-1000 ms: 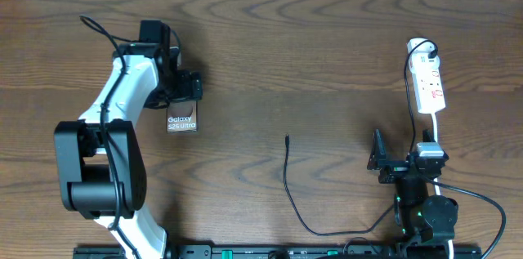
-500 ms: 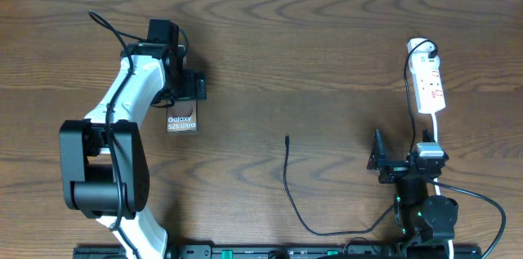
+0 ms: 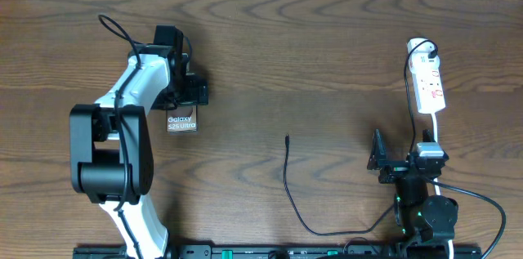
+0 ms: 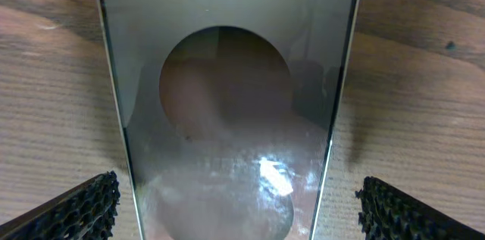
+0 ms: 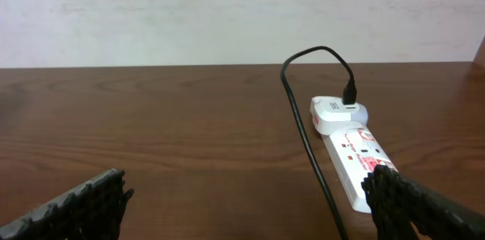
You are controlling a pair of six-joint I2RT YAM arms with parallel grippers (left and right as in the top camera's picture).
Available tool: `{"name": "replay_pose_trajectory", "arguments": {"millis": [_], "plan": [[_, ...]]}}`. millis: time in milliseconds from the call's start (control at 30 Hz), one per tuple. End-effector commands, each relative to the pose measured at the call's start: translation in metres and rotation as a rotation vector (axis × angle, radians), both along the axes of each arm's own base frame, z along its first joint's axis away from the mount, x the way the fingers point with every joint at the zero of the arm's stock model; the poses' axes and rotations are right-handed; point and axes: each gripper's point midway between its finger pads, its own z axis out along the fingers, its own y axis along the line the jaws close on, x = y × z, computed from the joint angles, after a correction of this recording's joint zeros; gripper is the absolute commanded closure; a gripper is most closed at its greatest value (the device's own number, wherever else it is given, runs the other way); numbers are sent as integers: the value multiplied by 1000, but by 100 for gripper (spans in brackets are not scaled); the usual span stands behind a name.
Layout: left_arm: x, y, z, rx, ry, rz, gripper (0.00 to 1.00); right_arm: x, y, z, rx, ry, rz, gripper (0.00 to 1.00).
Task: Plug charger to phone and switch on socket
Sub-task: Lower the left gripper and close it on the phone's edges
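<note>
Movement over the last second is all on the left: the left arm has swung its elbow inward and its wrist has edged a little to the right, while the phone has stayed where it was on the table. The left gripper now hangs right over the phone's middle, fingers spread wide. In its wrist view the glossy slab runs up between the two pads with wood showing on either side, so nothing is pinched yet. I would judge it is lining up to take hold of the phone.

The right gripper has not stirred. It sits near its base, spread just as wide and empty, facing the power strip.

The charger cable lies loose mid-table, its tip well apart from the phone, so the plugging-in is not done.

No bins or trays here. The only thing holding anything is the strip, whose far outlet carries a white adapter with a black lead in it.
</note>
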Motion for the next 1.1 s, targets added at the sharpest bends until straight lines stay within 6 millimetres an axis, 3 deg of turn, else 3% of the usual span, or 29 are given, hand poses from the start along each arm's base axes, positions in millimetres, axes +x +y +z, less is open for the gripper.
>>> {"name": "replay_pose_trajectory", "arguments": {"millis": [0,767,1067], "plan": [[4,5,0,19,-9,14,1,0,-3,0,7,0,-12,1],[7,7,0,33,-20,15,1,0,-3,0,7,0,-12,1],[3,7,-12,34,11,15,1,0,-3,0,6,0,-12,1]]}}
